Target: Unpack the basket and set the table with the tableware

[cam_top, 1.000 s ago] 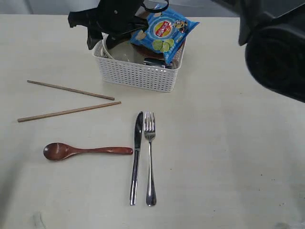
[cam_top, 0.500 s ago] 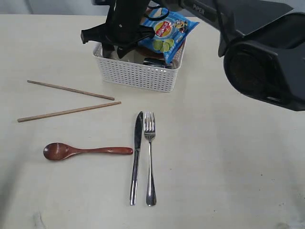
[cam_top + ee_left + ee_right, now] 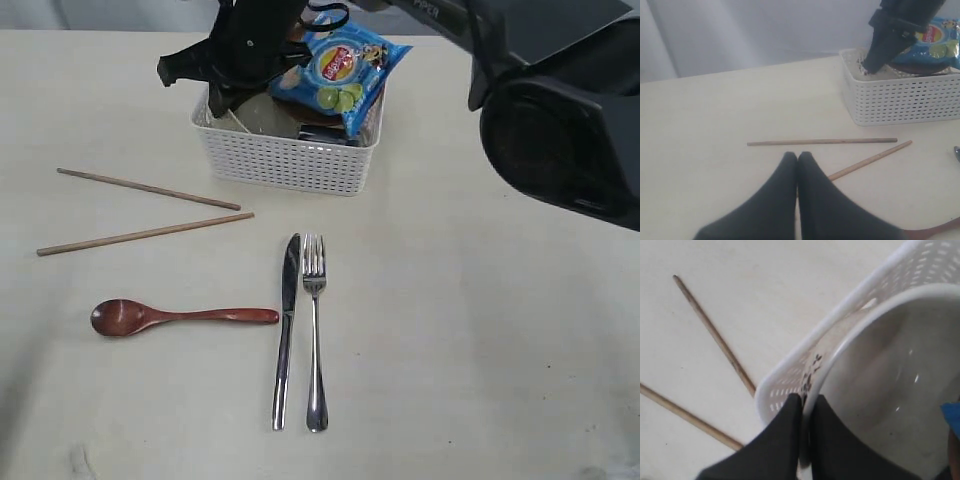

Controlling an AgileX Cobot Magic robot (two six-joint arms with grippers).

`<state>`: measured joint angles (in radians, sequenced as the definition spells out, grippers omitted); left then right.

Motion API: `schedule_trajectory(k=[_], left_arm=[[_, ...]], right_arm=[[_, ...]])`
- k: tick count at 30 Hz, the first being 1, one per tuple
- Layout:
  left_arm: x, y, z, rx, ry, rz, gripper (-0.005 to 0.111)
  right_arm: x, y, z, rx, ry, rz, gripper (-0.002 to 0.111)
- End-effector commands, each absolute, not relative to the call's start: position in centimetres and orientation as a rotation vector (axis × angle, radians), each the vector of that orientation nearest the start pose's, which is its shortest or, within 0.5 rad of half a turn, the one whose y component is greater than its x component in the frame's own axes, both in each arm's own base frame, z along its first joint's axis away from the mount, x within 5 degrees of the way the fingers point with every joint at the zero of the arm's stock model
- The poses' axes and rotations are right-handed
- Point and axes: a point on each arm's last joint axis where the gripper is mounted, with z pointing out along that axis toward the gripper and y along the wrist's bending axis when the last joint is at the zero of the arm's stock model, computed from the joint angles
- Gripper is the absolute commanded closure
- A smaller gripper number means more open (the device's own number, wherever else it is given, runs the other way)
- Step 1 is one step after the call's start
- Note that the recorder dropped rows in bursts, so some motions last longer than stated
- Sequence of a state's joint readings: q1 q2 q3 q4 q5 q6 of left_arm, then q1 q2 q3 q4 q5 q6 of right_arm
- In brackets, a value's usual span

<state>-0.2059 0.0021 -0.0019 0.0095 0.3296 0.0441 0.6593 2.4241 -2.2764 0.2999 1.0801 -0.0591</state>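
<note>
The white basket point(image 3: 290, 160) stands at the back of the table point(image 3: 480, 330). My right gripper point(image 3: 222, 100) reaches across to the basket's left end and is shut on the rim of the pale bowl point(image 3: 262, 112). The right wrist view shows one of its fingers point(image 3: 785, 435) outside the bowl point(image 3: 880, 370) and the other inside. Two chopsticks point(image 3: 148, 188) point(image 3: 145, 234), a red-brown spoon point(image 3: 180, 316), a knife point(image 3: 286, 330) and a fork point(image 3: 315, 330) lie on the table. My left gripper point(image 3: 797, 156) is shut and empty, high above the table.
A blue chips bag point(image 3: 340, 70) lies across the right part of the basket, on top of darker items that I cannot make out. The right arm's bulky dark body point(image 3: 560, 110) fills the upper right of the exterior view.
The right gripper has come down from above the basket onto its left end. More of the bowl now shows beside it. The tableware on the table has not moved.
</note>
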Motion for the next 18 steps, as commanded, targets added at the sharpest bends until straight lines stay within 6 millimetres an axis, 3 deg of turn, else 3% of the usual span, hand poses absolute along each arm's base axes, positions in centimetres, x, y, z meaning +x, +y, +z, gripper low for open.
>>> schedule_trajectory(k=[1,5,13,16,18], left_arm=[[5.3,-1.1,18.4,0.236,1.791,-0.112,0.107],[5.3,-1.1,18.4,0.236,1.791,-0.112,0.107],[5.3,-1.1,18.4,0.236,1.791,-0.112,0.107],[5.3,-1.1,18.4,0.236,1.791,-0.112,0.107],[5.3,-1.1,18.4,0.236,1.791,-0.112,0.107]], right_arm=[[39.4,34.0,24.9,-0.868,2.533,0.632,0.109],[38.4,34.1,27.9,-0.879,2.465,0.727,0.109],[36.4,35.1,31.0,-0.983,2.325,1.045,0.109],[35.6,34.2,32.2,-1.069,2.332,0.978,0.109],[35.1,33.0,33.3,-1.108,2.362,0.836,0.109]])
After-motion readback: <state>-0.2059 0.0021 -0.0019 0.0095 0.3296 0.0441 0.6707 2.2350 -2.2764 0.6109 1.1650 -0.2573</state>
